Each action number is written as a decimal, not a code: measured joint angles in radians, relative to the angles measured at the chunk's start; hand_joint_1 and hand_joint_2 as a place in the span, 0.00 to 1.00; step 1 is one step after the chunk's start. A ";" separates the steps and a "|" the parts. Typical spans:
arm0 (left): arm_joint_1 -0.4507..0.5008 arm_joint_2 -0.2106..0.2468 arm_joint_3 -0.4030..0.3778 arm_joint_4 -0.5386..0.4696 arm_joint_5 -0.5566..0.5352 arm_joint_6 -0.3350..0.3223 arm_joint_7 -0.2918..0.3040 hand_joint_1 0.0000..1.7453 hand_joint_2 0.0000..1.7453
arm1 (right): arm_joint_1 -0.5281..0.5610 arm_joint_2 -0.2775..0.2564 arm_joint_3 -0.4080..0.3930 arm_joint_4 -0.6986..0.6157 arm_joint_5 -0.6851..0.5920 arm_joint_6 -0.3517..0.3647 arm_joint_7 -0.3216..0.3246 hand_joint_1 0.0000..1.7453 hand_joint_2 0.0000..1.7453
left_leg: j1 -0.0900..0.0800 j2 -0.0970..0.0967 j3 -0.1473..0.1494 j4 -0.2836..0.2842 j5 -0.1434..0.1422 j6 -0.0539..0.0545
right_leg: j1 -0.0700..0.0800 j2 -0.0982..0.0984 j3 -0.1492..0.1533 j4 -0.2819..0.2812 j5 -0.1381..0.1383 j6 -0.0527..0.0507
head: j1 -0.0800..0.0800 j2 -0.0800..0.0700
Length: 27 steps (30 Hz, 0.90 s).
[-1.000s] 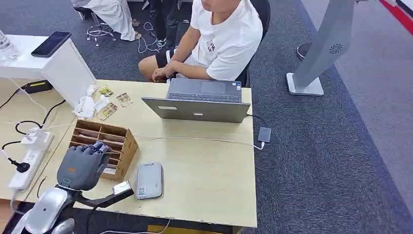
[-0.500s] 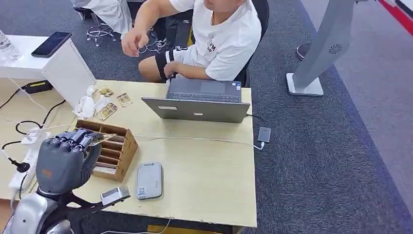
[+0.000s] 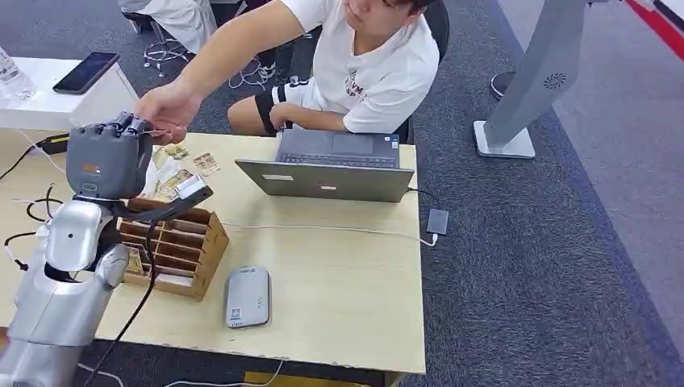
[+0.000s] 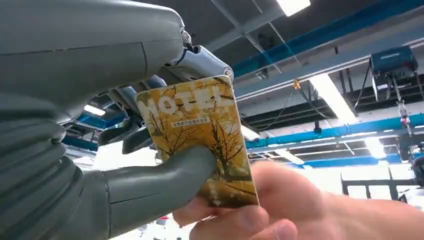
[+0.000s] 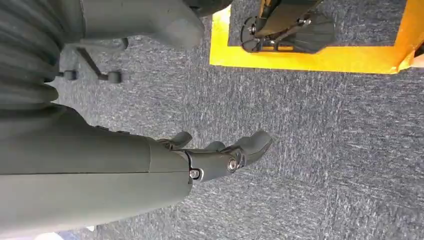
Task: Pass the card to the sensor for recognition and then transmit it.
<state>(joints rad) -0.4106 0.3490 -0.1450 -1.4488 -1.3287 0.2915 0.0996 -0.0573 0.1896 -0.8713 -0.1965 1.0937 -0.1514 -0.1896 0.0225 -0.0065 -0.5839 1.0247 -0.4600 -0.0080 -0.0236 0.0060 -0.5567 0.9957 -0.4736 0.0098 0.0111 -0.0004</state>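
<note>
Card (image 4: 200, 137) is pinched upright by left robot hand (image 3: 109, 157) so the person's hand (image 3: 167, 111) can take it; right robot hand (image 5: 220, 155) hangs released.

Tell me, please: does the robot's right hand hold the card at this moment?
No. The right hand hangs empty above grey carpet, while the left hand pinches the yellow card, which a person's hand also grips.

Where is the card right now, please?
The card is pinched in the left robot hand, raised at the table's far left, where a person's hand also grasps it.
</note>
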 joint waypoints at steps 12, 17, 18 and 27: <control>-0.005 0.005 0.003 0.160 0.000 0.077 0.001 0.00 1.00 | 0.004 0.000 0.002 0.003 0.006 0.000 0.029 0.00 1.00 | 0.000 0.000 -0.002 0.000 0.000 0.000 | 0.000 0.000 -0.002 0.000 0.000 0.000 | 0.000 0.000; 0.063 0.006 0.014 0.146 -0.003 0.144 -0.030 0.00 1.00 | 0.005 0.000 0.002 0.004 0.000 0.001 0.018 0.00 1.00 | 0.000 0.002 -0.003 0.000 0.000 0.000 | 0.000 0.001 -0.002 0.000 0.000 0.000 | -0.001 0.000; 0.099 0.005 0.022 0.115 -0.005 0.163 -0.037 0.00 1.00 | 0.006 0.000 0.002 0.004 -0.001 0.001 0.018 0.00 1.00 | 0.000 0.004 -0.003 0.000 -0.001 0.000 | 0.000 0.003 -0.003 0.000 0.000 0.000 | 0.000 0.000; 0.503 -0.017 0.153 -0.233 0.360 0.387 -0.347 0.00 1.00 | 0.026 0.000 -0.006 0.004 -0.046 -0.020 0.014 0.00 1.00 | 0.000 0.013 -0.004 -0.001 -0.007 0.000 | 0.000 0.013 -0.005 0.000 -0.003 0.002 | 0.000 0.000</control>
<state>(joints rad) 0.0929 0.3322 0.0082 -1.6818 -0.9691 0.6786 -0.2476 -0.0315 0.1896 -0.8774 -0.1923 1.0475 -0.1713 -0.1755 0.0222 0.0061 -0.5884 1.0240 -0.4665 -0.0078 -0.0239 0.0193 -0.5619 0.9957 -0.4770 0.0116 0.0114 0.0000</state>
